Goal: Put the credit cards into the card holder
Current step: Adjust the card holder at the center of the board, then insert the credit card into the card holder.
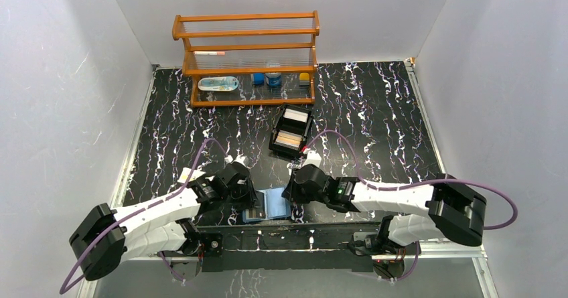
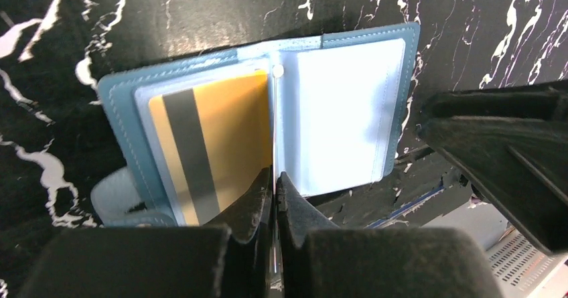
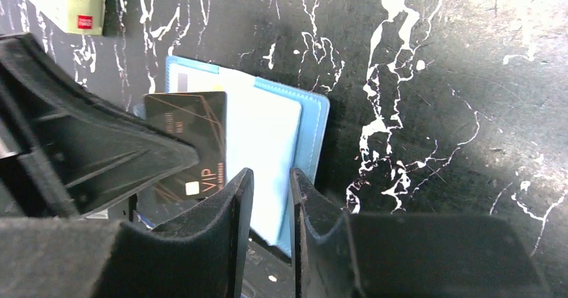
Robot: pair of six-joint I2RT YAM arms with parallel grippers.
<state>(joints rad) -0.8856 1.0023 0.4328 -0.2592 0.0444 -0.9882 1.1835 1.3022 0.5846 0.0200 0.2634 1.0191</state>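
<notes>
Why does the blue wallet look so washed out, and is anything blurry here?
Left wrist: glare on the card holder pales its clear right page; the left gripper is dark and soft. Right wrist: light sheens off the table, top right. Top external: evenly lit, sharp.

Robot lab booth: white walls (image 1: 60, 77), black marbled table (image 1: 375, 110), wooden rack (image 1: 244, 18).

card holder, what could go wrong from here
The left fingers are shut at the card holder's fold; a pull could drag it or flip it closed. The right fingers stand open over the holder's edge, close beside the left ones; they could bump, or knock the black VIP card askew.
</notes>
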